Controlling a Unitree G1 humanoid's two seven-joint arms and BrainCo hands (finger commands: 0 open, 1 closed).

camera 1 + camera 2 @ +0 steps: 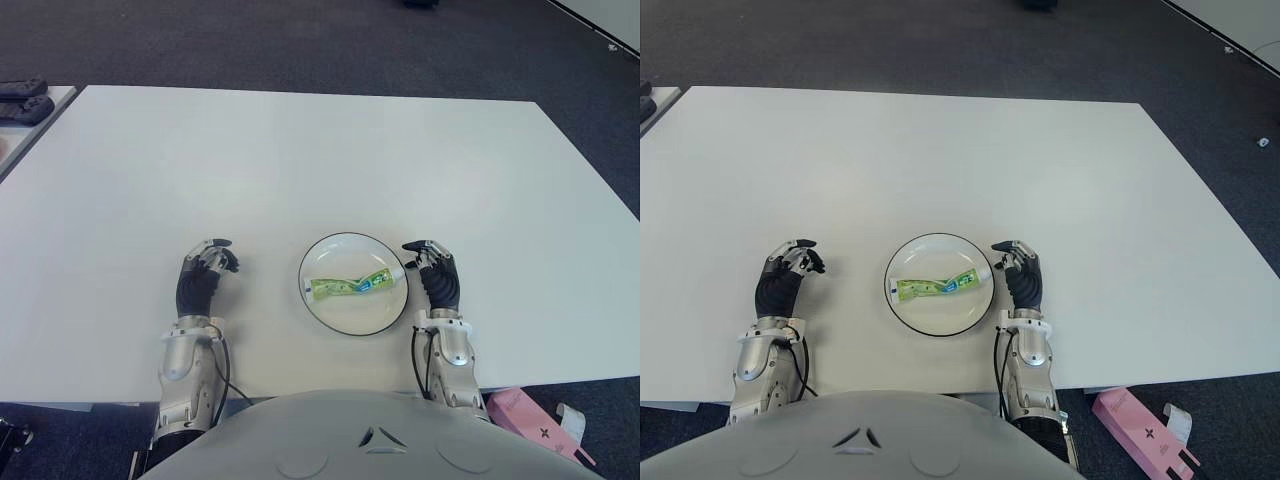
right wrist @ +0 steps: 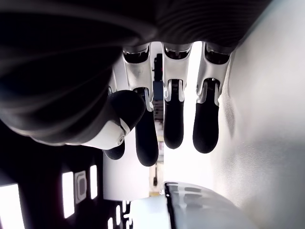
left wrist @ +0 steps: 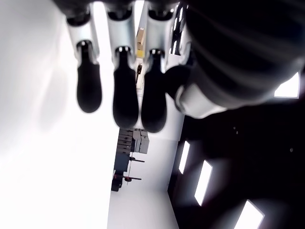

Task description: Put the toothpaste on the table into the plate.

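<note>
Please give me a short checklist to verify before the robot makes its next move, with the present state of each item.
1. Toothpaste lies inside the plate: ok.
2. Toothpaste cap end near the rim, by the right hand; whether it overhangs: cannot tell.
3. Right hand holds nothing, fingers relaxed beside the plate: ok.
4. Left hand holds nothing, on the plate's left side, apart from it: ok.
5. Plate sits fully on the table, away from its edge: ok.
</note>
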